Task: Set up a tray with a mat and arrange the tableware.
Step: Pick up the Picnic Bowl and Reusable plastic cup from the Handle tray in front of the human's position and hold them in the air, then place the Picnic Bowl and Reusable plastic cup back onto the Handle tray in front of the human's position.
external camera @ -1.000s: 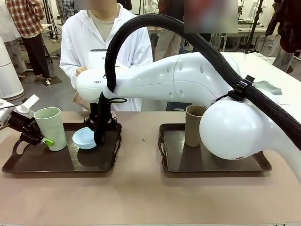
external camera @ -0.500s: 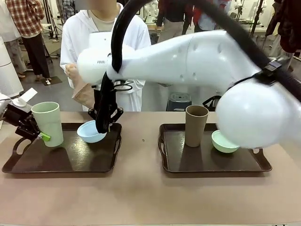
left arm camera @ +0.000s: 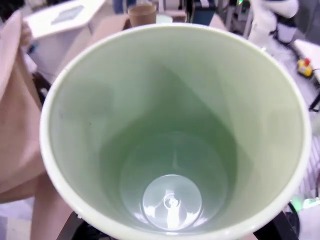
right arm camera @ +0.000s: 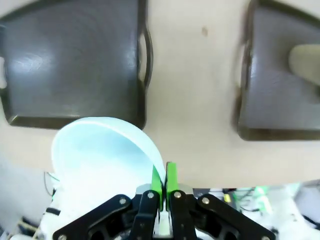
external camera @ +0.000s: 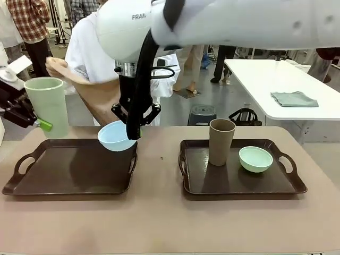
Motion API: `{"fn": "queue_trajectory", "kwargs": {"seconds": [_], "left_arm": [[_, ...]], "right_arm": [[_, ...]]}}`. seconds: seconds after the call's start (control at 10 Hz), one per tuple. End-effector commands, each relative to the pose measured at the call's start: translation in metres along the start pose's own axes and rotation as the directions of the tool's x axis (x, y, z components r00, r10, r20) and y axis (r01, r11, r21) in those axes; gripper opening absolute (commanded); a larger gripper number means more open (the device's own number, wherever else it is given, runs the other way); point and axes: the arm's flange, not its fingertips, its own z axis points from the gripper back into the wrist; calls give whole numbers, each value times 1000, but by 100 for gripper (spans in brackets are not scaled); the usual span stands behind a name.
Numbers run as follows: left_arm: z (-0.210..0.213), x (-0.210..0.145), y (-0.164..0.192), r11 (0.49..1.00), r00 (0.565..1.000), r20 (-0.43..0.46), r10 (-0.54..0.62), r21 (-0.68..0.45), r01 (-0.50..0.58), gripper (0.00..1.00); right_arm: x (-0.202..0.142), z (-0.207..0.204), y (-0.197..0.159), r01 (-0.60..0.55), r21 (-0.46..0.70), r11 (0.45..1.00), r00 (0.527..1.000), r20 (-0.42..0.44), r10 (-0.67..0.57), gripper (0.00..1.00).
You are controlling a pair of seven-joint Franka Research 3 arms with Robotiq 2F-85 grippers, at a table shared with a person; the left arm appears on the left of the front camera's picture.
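Observation:
My left gripper (external camera: 41,124) is shut on the pale green cup (external camera: 48,106) and holds it upright in the air above the left end of the bare left tray (external camera: 69,169). The left wrist view looks straight down into that cup (left arm camera: 170,135). My right gripper (external camera: 133,133) reaches across and pinches the rim of the light blue bowl (external camera: 114,139), which hangs tilted over the tray's far right corner. In the right wrist view its green pads (right arm camera: 170,176) clamp that bowl (right arm camera: 100,150). Behind the tray, a person in a white coat holds up a tan mat (external camera: 98,93).
The right tray (external camera: 239,183) carries a brown cup (external camera: 221,141) and a mint green bowl (external camera: 255,158). A strip of bare tabletop lies between the two trays. A white table with a folded grey cloth (external camera: 294,98) stands at the back right.
Both arms have risen, lifting the green cup and the blue bowl off the left tray, which now lies bare. The person has brought the tan mat up behind it.

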Motion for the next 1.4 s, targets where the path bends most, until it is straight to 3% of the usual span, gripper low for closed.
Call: {"fn": "queue_trajectory", "kwargs": {"seconds": [0.0, 0.2, 1.3], "left_arm": [[8, 20, -22, 999, 1000, -14, 19, 34, -19, 0], [16, 25, -38, 996, 998, 3, 58, 75, -58, 0], [21, 28, -35, 997, 999, 2, 35, 64, -35, 0]], "right_arm": [[-38, 4, -21, 59, 81, 995, 990, 120, -68, 0], [-53, 20, -20, 45, 108, 993, 982, 178, -64, 0], [-53, 36, -12, 28, 104, 994, 986, 158, -45, 0]]}}
